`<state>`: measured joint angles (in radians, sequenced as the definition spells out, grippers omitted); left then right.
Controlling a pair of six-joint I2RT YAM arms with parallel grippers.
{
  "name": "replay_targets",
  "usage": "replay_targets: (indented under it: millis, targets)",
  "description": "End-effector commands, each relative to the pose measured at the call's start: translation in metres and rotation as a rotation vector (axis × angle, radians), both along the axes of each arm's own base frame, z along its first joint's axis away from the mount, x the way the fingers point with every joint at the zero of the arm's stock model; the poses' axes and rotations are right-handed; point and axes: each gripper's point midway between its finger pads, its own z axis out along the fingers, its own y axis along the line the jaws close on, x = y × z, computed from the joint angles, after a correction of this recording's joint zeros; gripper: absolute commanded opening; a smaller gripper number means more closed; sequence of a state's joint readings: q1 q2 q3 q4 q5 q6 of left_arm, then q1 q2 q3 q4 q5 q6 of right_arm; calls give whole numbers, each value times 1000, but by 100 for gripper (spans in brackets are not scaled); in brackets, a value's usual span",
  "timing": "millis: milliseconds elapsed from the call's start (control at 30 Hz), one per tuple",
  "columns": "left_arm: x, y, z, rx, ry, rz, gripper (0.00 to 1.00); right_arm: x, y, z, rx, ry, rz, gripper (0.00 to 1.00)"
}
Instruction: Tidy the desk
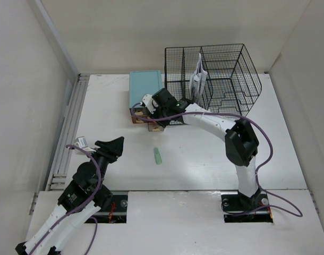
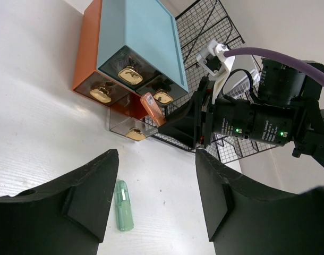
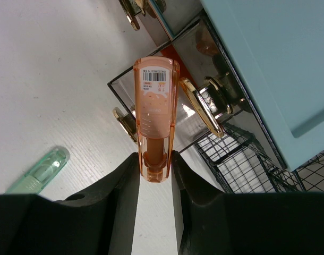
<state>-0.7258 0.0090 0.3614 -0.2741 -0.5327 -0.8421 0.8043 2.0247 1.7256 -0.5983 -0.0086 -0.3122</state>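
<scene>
Where the top camera looks down, the desk (image 1: 204, 159) fills the middle, a white top with a grey rail (image 1: 66, 133) along its left edge. Box (image 1: 146, 87) and rack (image 1: 220, 74) stand side by side at the far end. Right gripper (image 1: 154, 114) is at the box front. Left gripper (image 1: 111, 146) is near the rail, apart from everything. Green case (image 1: 158, 155) lies alone mid-desk.

Left wrist: own claw (image 2: 156, 175) wide, nothing between the fingers, desk surface below. Green case (image 2: 124, 204) lies flat just past the left finger. Beyond it, the right claw pinches an orange case (image 2: 152, 109) in front of the box's drawers. One clear drawer (image 2: 127, 125), the lowest, is pulled out.

Right wrist: claw (image 3: 154, 170) narrow, clamped on the butt end of the orange case (image 3: 155, 106). The case is see-through, with a barcode label at its far tip. It points over the pulled-out drawer (image 3: 119, 90); whether it touches the drawer, cannot tell. Gold handles show on the drawer fronts. Rack wire (image 3: 241, 164) is to the right, and the green case (image 3: 37, 175) lies on the desk to the left.
</scene>
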Motion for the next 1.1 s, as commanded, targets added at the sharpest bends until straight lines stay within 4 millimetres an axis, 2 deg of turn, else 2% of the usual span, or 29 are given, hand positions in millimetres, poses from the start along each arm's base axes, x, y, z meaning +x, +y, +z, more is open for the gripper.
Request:
replay_targets:
  millis: [0,33,400,500,800,867,933,1000,1067]
  targets:
    - [-20,20,49,-130,-168,10,57,13,7,12,36,-27,-2,34]
    - [-20,20,49,-130,-168,10,57,13,7,7,29,-21,-2,34]
    - [-19,20,47,-124,-161,10,57,10,7,6,27,-9,4,35]
    - [-19,20,47,-124,-161,10,57,10,7,6,27,-9,4,41]
    - [-19,20,47,-124,-161,10,57,10,7,6,27,-9,4,46]
    - [-19,20,47,-124,-161,10,57,10,7,11,35,-17,4,46]
    - [-19,20,47,-124,-161,10,57,2,10,27,71,-12,50,46]
    - [-19,20,47,-124,-161,10,57,-12,11,45,103,-8,123,40]
    - [-20,20,47,-133,-160,9,57,-42,19,51,146,44,256,24]
